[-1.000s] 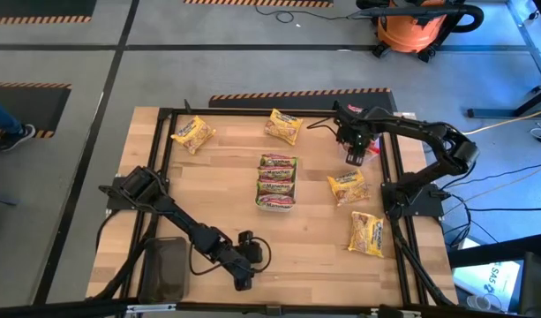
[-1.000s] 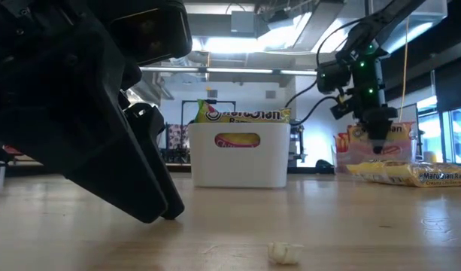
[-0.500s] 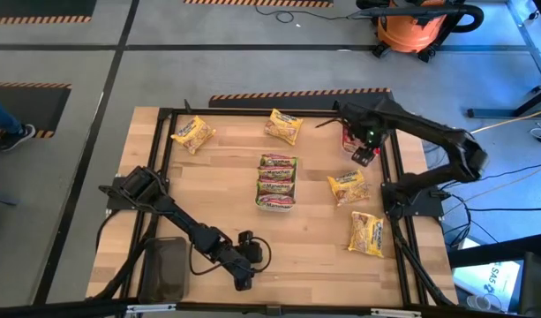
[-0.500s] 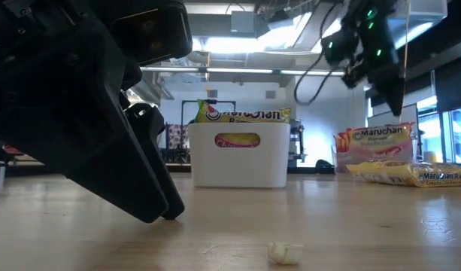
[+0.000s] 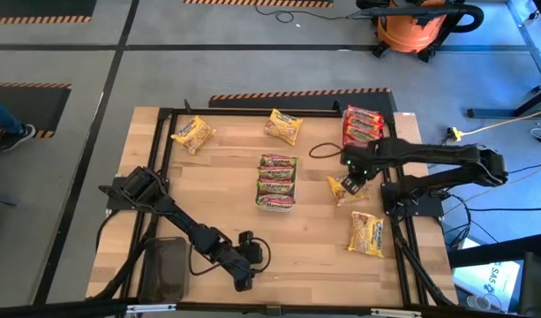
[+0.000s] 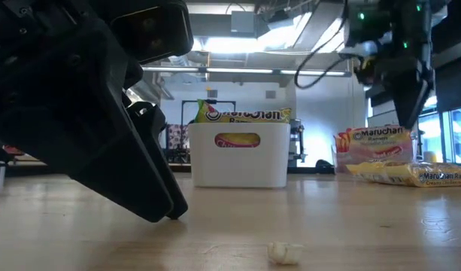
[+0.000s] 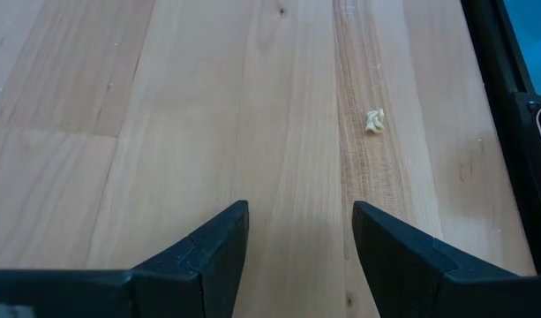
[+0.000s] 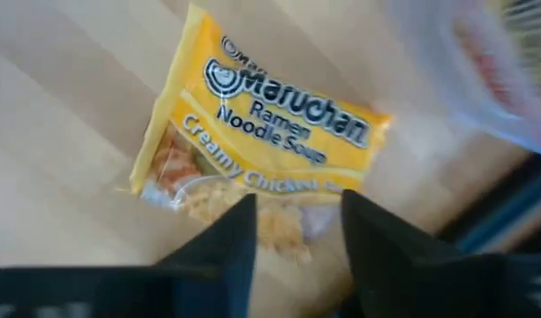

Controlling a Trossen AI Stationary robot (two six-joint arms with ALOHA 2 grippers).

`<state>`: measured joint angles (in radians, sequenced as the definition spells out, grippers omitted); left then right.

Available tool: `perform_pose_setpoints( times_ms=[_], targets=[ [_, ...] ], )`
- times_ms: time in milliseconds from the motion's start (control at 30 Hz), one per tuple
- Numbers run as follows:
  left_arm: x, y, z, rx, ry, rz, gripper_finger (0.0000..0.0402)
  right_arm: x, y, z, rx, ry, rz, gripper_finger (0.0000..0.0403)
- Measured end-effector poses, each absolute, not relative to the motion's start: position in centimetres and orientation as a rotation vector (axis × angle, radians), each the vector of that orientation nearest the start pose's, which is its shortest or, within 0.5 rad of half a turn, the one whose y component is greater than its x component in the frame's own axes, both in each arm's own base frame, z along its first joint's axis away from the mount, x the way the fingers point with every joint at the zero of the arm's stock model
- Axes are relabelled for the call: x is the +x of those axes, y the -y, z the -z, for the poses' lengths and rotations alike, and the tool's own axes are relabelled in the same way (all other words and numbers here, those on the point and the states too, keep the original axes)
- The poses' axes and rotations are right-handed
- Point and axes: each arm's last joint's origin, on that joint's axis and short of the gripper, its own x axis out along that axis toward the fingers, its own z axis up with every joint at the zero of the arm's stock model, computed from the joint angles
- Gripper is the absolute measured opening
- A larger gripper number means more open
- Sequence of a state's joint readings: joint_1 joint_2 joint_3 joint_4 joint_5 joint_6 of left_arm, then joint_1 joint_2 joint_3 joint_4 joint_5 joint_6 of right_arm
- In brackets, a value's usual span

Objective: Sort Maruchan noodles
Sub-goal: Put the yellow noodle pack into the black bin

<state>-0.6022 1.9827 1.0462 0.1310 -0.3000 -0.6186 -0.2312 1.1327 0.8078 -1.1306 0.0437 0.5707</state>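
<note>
Right gripper [image 5: 349, 187] swung from far corner to yellow packet [image 8: 252, 155], fingers apart; left gripper [image 7: 298, 238] idle, fingers apart. Red packets [image 5: 362, 125] binned; four yellow remain loose.

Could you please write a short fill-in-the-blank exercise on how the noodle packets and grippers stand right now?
1. The right gripper hovers over a ____ packet.
2. The white bin in the middle holds ____ wrapped packets.
3. The red packets lie at the table's far ____ corner.
4. The left gripper is open above bare ____.

Missing words: yellow; green; right; wood
</note>
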Motion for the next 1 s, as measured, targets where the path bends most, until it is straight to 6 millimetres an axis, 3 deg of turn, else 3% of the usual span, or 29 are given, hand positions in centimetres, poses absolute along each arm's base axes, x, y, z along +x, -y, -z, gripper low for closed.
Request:
perform_pose_setpoints(
  times_ms=[200,333,833,1000],
  targets=[
    [32.2,21.1,-11.5,-0.235,-0.776,0.051,0.0199,17.0,3.7,-18.6,0.586,-1.293,0.613,0.0041],
    [32.3,21.2,-11.5,-0.238,-0.771,0.052,0.0199,17.2,3.5,-17.6,0.622,-1.255,0.558,0.0006],
    [32.5,21.2,-11.8,-0.256,-0.738,0.060,0.0199,19.7,0.3,-17.9,0.628,-1.110,0.332,0.0005],
    [32.5,21.2,-11.8,-0.256,-0.739,0.060,0.0199,18.6,0.6,-18.5,0.538,-1.216,0.446,0.0005]
  ],
)
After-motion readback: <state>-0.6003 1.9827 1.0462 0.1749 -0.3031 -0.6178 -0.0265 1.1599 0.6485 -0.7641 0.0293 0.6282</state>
